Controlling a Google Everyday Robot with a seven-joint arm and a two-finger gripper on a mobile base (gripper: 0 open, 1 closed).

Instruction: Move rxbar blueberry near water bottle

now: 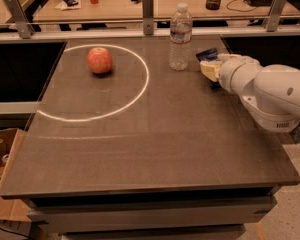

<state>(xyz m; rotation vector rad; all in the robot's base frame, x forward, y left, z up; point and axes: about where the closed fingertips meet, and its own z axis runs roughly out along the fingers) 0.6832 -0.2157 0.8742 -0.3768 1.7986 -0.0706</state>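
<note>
The water bottle (180,36) stands upright at the back middle of the dark table, clear and ribbed with a white cap. My gripper (210,67) is just to its right, low over the table, shut on the rxbar blueberry (207,55). A dark blue end of the bar shows above the cream fingers (208,70), and the other dark end below them. The middle of the bar is hidden by the gripper. A small gap lies between the bar and the bottle.
A red apple (99,60) sits at the back left inside a white circle (140,86) marked on the table (155,149). A metal rail with posts (148,6) runs behind the table. Cardboard boxes (2,184) lie on the floor at the left.
</note>
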